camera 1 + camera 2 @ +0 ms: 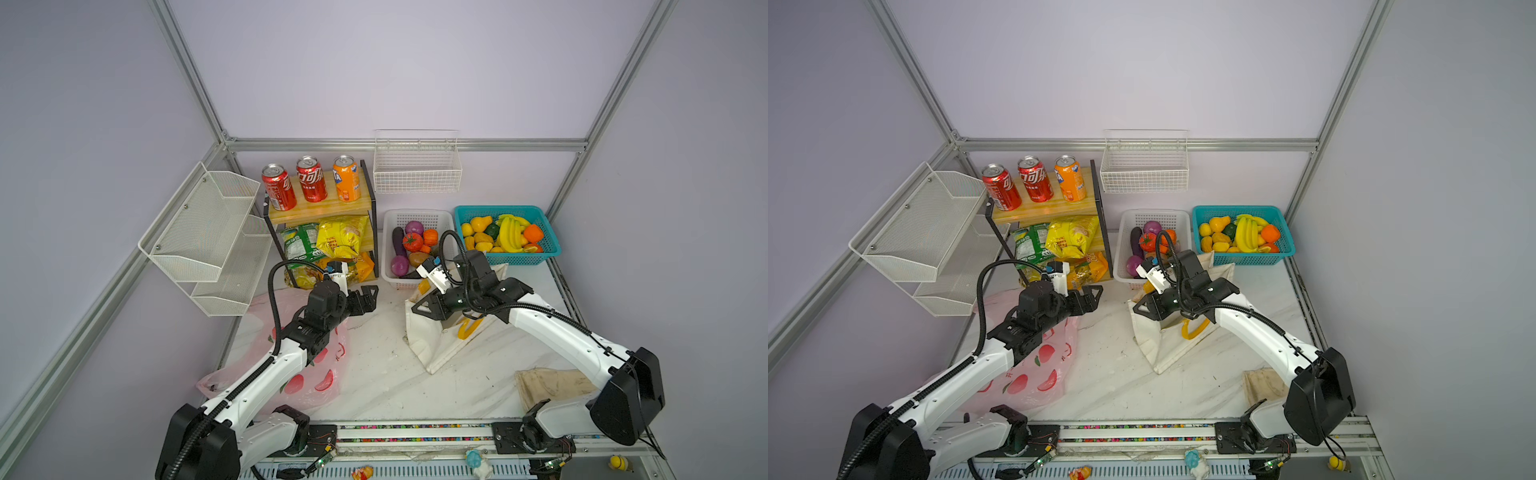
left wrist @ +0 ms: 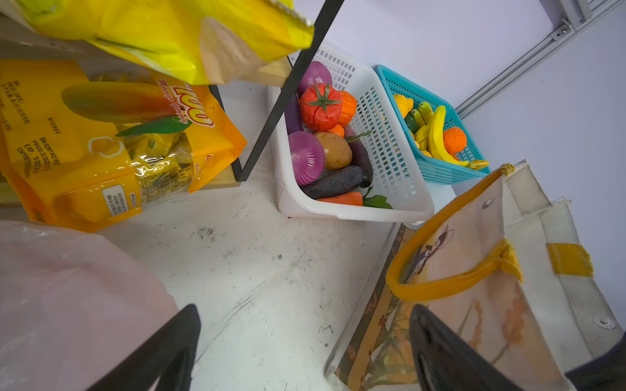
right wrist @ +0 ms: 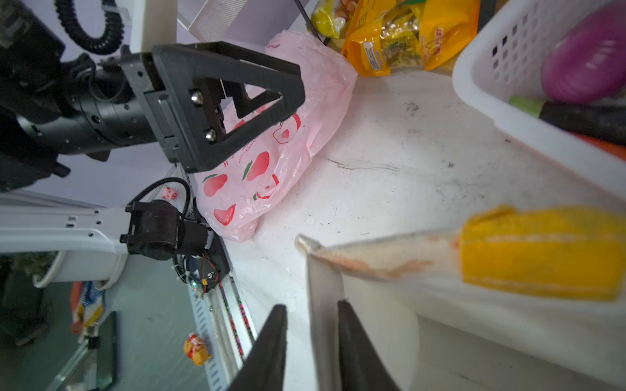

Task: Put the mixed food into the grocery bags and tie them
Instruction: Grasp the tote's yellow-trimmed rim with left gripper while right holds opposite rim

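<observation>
The white canvas tote (image 1: pixel 436 345) with yellow straps (image 3: pixel 535 250) stands mid-table. My right gripper (image 1: pixel 415 308) (image 3: pixel 312 304) is at its rim, jaws open, with the canvas edge (image 3: pixel 323 287) between the fingers. The pink printed bag (image 1: pixel 307 382) (image 3: pixel 271 162) lies flat at the left under my left arm. My left gripper (image 1: pixel 371 296) (image 2: pixel 305 308) hovers wide open and empty between the two bags. Two red cola cans (image 1: pixel 279 187) and an orange soda can (image 1: pixel 346 178) stand on the shelf. Tomato (image 2: pixel 320 106), potato (image 2: pixel 333 150) and onion (image 2: pixel 306 157) lie in the white basket (image 1: pixel 415 216).
Snack packets (image 1: pixel 340 237) fill the lower shelf of the wooden rack (image 1: pixel 320 210). A teal basket (image 1: pixel 505 210) of yellow fruit stands at the back right. There is a mesh rack (image 1: pixel 208 232) on the left wall, a wire basket (image 1: pixel 417 178) on the back wall, and a beige cloth (image 1: pixel 552 386) front right.
</observation>
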You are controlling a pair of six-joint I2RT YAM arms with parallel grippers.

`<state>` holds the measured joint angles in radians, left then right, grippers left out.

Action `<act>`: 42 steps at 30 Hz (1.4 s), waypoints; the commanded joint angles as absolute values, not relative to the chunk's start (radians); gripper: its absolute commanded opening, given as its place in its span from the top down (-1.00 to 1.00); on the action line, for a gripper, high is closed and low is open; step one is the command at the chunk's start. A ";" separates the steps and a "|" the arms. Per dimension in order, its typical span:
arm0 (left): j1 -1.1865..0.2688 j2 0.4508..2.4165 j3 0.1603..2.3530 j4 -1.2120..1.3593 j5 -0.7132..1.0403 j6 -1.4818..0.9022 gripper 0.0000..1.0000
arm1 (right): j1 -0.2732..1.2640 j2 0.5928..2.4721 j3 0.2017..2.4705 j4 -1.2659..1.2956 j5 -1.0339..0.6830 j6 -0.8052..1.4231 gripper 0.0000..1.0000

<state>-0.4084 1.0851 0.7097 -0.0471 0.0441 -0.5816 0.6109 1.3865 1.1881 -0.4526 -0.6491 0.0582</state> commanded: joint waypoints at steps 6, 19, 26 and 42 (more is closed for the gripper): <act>-0.431 1.027 0.887 -0.089 0.094 -0.572 -0.89 | 0.545 1.244 1.283 -0.460 -0.208 0.137 -0.49; -0.604 1.396 1.401 -0.399 0.285 -0.346 -0.98 | 0.489 1.428 1.455 -0.672 0.400 0.051 -0.95; -0.647 1.654 1.649 -0.603 0.282 -0.273 -0.91 | 0.453 1.476 1.427 -0.657 0.396 0.014 -0.95; -0.647 1.720 1.555 -0.564 0.335 -0.284 0.45 | 0.353 1.581 1.387 -0.633 0.461 -0.010 -0.95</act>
